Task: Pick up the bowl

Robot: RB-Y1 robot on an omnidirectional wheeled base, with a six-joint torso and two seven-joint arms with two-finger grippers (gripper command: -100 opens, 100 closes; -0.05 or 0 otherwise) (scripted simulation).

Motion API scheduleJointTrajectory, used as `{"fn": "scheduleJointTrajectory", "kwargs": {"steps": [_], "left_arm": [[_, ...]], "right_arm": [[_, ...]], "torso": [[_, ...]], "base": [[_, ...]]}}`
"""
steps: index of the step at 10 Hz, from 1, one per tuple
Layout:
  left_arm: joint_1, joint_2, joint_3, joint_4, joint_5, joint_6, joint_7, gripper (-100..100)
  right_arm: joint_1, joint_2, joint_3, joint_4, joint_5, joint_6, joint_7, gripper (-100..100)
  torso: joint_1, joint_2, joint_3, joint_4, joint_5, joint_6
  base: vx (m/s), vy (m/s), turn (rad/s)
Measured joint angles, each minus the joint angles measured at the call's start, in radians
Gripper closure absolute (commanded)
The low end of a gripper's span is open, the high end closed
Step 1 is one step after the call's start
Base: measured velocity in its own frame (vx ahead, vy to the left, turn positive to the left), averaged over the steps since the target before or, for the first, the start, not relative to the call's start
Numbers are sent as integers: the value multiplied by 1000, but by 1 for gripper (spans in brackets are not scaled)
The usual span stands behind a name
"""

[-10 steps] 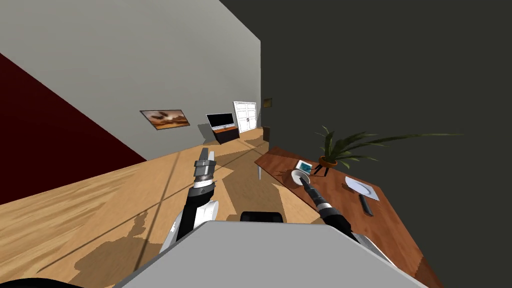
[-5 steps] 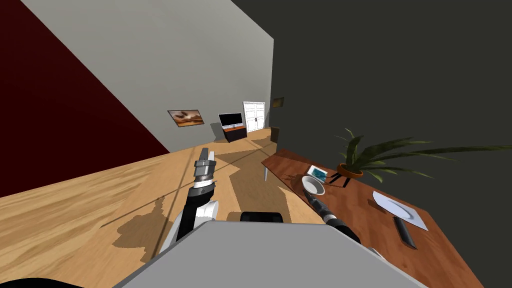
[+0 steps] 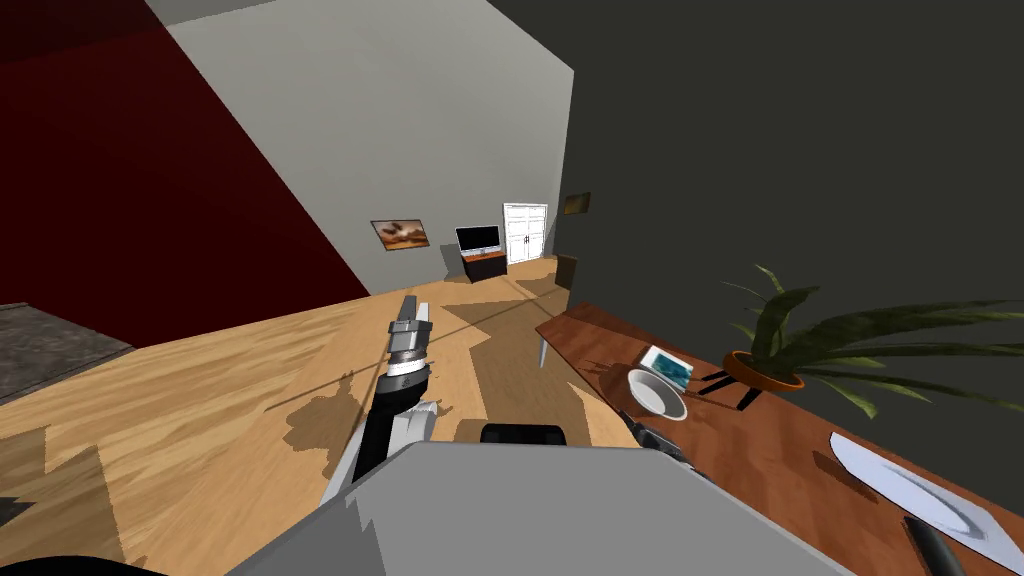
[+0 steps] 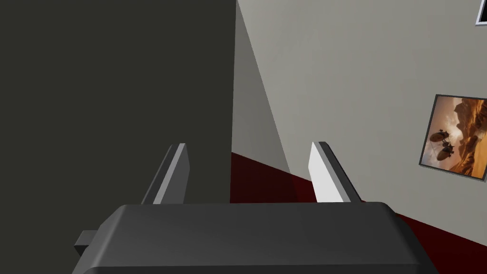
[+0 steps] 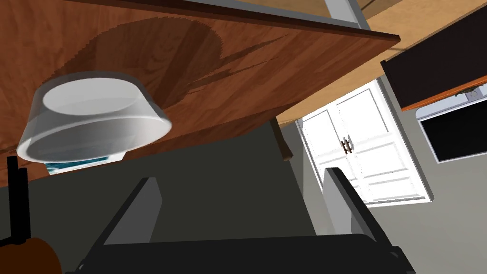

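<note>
— How are we holding our arms?
— Our left gripper (image 4: 247,150) is stretched straight ahead over the pale plank floor (image 3: 200,420), its blades wide apart and empty. Our right gripper (image 5: 240,177) sits low by the table's (image 5: 295,52) left edge, its blades also spread wide with nothing between them.
— And the bowl?
— The bowl (image 5: 92,119) is round, white and smooth. It rests on the reddish-brown grained tabletop just beyond our right gripper, off to one side of the blades and apart from them. A leafy potted plant (image 3: 770,365) stands to its right.
</note>
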Motion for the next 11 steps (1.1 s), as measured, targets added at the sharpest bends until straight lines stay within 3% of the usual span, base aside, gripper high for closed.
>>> {"fn": "scheduleJointTrajectory", "kwargs": {"steps": [3,4,7,10,11], "left_arm": [[0,0,0,0,0,0,0,0],[0,0,0,0,0,0,0,0],[0,0,0,0,0,0,0,0],[0,0,0,0,0,0,0,0],[0,0,0,0,0,0,0,0]], "right_arm": [[19,-35,29,64,44,71,29,-100],[18,-31,31,118,69,81,44,-100],[28,-68,62,177,102,146,60,-100],[62,-93,100,201,141,234,85,-100],[54,-92,99,224,145,231,88,-100]], "torso": [[-3,0,0,0,0,0],[-3,-1,-1,0,-1,0],[-5,-2,-1,0,-1,0],[-5,-3,-2,-1,-1,1],[-2,2,1,0,0,1]], "base": [[97,-19,190],[92,-27,76],[138,-47,198],[106,-54,88],[38,-24,113]]}}
